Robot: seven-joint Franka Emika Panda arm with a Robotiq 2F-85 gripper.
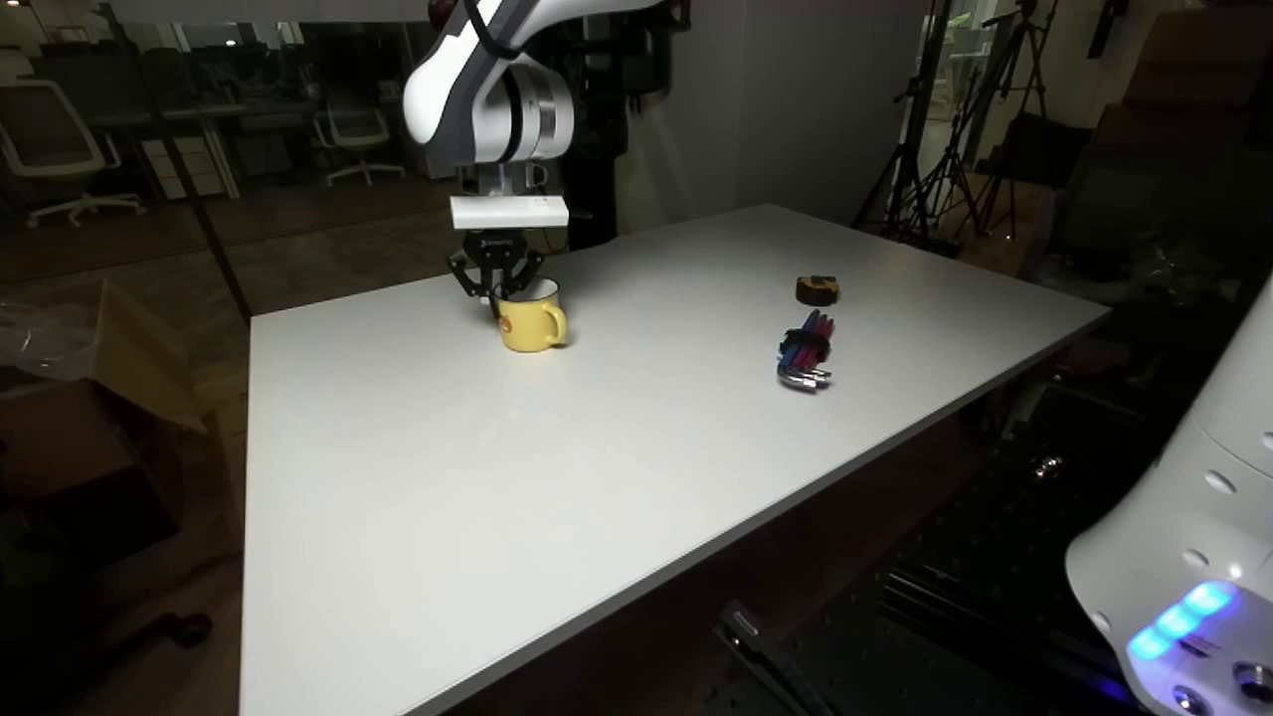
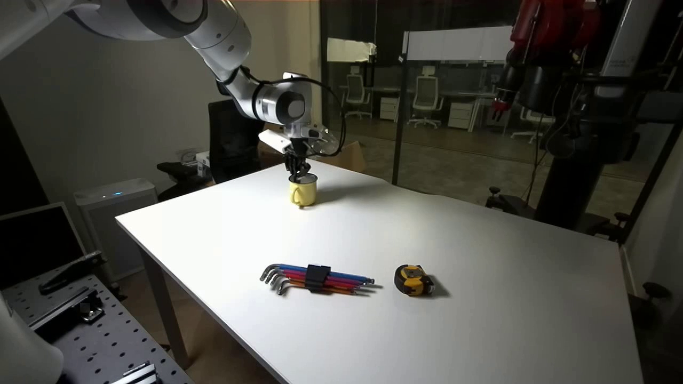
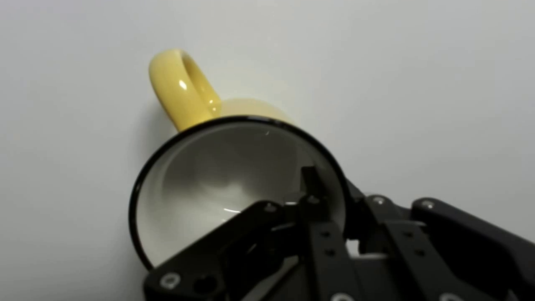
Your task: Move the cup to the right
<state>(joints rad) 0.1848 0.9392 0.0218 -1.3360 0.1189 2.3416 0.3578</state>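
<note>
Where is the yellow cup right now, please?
In an exterior view, the cup is left of the hex keys; the wrist view shows the hand straddling its rim.

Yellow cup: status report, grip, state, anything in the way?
Gripper shut on cup, straddling its wall. Cup mouth up; lifted or not, unclear. Hex keys and tape measure well apart, likely not in the way.

Yellow cup (image 1: 528,330), black rim, whitish inside, upright, near table edge (image 1: 378,294)
</note>
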